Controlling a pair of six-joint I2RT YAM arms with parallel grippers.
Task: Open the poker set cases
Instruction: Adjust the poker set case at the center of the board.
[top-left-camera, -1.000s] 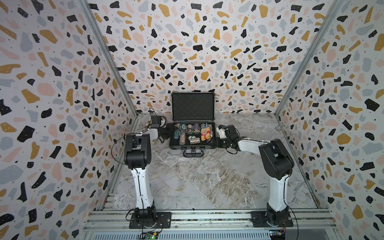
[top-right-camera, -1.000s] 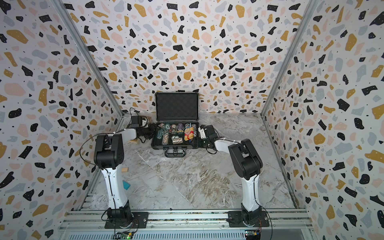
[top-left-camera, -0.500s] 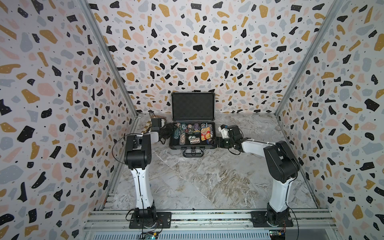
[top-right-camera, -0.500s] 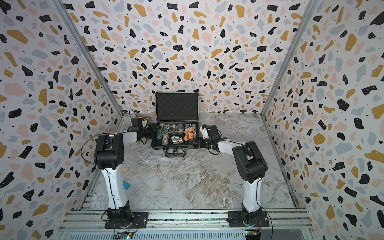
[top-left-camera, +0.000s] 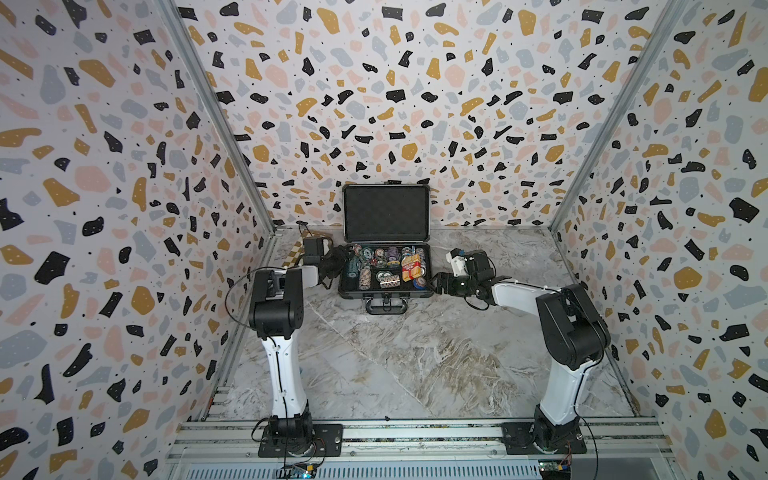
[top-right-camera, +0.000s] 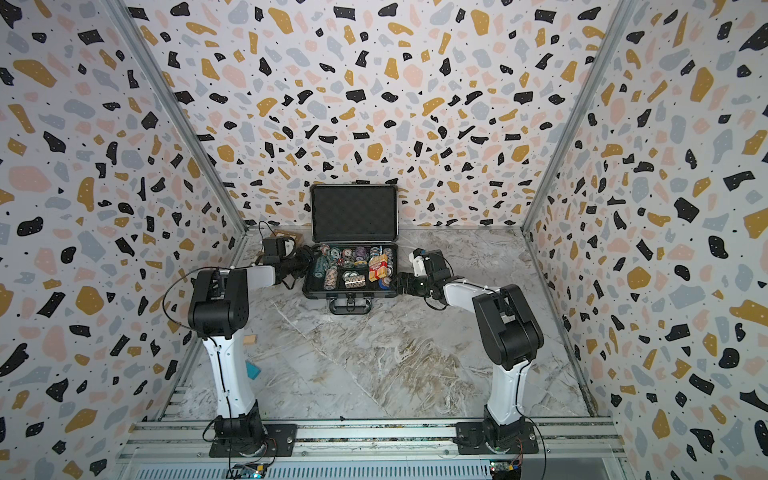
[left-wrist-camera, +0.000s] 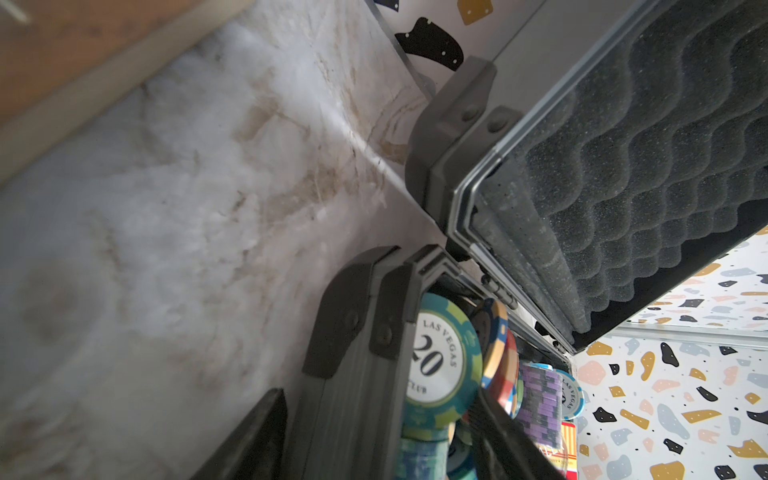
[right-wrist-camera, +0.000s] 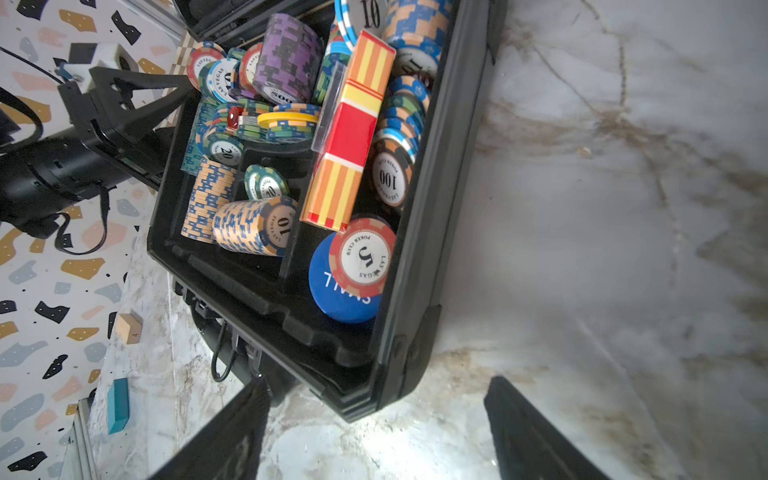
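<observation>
Marble-pattern desk, boxed in on three sides by speckled walls. Clock ref. per top views, 12 = back wall.

1. Case: dark grey, at 12 o'clock of desk, close to back wall. Status: open. Lid stands upright, foam lining facing front; base flat on desk. Handle lies on desk at case's 6 o'clock.

2. Contents: chips, mixed colours, some in stacks on their sides, others loose and jumbled across compartments. Red/yellow striped card box sits tilted among them toward 3 o'clock side. Blue disc marked "SMALL" in corner compartment at approx. 4 o'clock, w/ a red "5" chip resting on it.

3. Left fingers: at case's 9–10 o'clock side. Moderately apart; one outside the side wall, the other inside over the chips, wall btwn them. Contact w/ wall: cannot tell.

4. Right fingers: at case's 4 o'clock corner, low over desk. Spread wide, gripping nothing; front corner of case sits just ahead, btwn their lines, w/ a gap.

5. Other: tan checkered box at case's 9–10 o'clock, behind left arm, mostly hidden. Small wood block and teal block at desk's 8 o'clock by left wall, well apart from case.
</observation>
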